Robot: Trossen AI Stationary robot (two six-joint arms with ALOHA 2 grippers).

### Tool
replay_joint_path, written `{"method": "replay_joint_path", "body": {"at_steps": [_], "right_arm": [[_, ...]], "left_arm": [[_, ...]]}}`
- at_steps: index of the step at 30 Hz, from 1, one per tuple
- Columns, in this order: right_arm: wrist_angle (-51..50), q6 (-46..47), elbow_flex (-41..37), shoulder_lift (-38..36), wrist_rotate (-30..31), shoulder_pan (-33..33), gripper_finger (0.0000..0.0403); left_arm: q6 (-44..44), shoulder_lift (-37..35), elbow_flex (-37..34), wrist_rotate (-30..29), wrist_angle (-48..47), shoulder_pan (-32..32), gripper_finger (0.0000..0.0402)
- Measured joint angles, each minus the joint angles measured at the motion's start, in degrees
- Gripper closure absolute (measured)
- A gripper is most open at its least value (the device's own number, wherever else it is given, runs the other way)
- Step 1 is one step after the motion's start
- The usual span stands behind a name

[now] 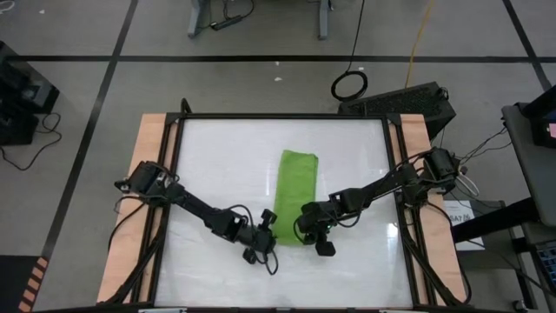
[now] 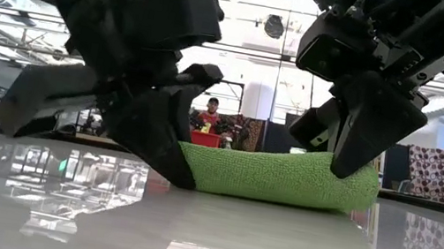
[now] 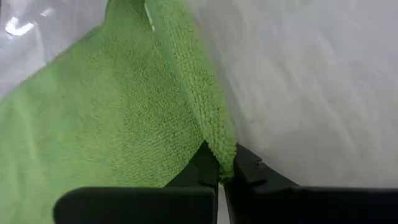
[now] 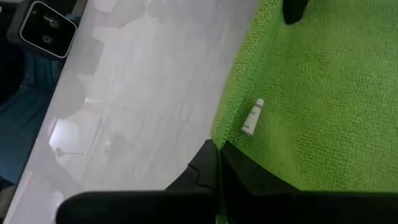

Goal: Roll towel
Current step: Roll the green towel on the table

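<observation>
The lime-green towel [image 1: 294, 193] lies on the white table as a narrow strip running from far to near. In the low view its near end [image 2: 281, 177] shows as a low hump between the two grippers. My left gripper [image 1: 268, 229] is shut on the near left corner. My right gripper [image 1: 306, 226] is shut on the near right corner. A small white tag [image 4: 252, 117] sits on the cloth near the right gripper. My left gripper pinches the towel's near left corner [image 3: 219, 152] between its two fingers, on a thick folded edge. The fingers slant down from the table's near left. The corner [image 2: 188, 168] stays low at the table; the rest lies flat. My right gripper pinches the towel's near right corner [image 4: 219, 138] between its two fingers, at the edge. The fingers slant down from the table's near right side. The corner [image 2: 364, 178] is a little raised; the rest lies on the table.
The table [image 1: 217, 156] has a dark frame and wooden side strips [image 1: 148, 148]. Bare white surface lies left, right and far of the towel. Both arms reach in from the table's sides and meet near its front middle.
</observation>
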Motion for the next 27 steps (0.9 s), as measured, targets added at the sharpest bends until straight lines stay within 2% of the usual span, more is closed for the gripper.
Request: {"method": "replay_joint_path", "body": {"at_steps": [3,7,15,18,21,27], "right_arm": [[-0.5,-0.1,0.0,0.0,0.4,0.0,0.0401],[-1.2,-3.0,0.0,-0.3,6.6,1.3,0.0367],[-5.9,-9.6,0.0,-1.4,23.2,7.4,0.0197],[-7.0,-11.0,0.0,-1.4,27.2,9.9,0.0155],[-6.8,-11.2,0.0,-1.4,30.8,12.4,0.0142],[-6.9,-7.5,0.0,-1.4,37.5,16.3,0.0144]], "left_arm": [[-3.0,0.0,0.0,4.5,0.2,1.6,0.0396],[-7.0,0.0,0.0,10.3,0.4,3.8,0.0398],[-13.3,0.1,0.0,21.7,1.1,7.8,0.0400],[-16.0,0.1,0.0,25.9,1.4,9.4,0.0400],[-18.1,0.2,0.0,29.6,1.7,10.9,0.0400],[-22.4,0.2,0.0,32.9,2.2,12.5,0.0400]]}}
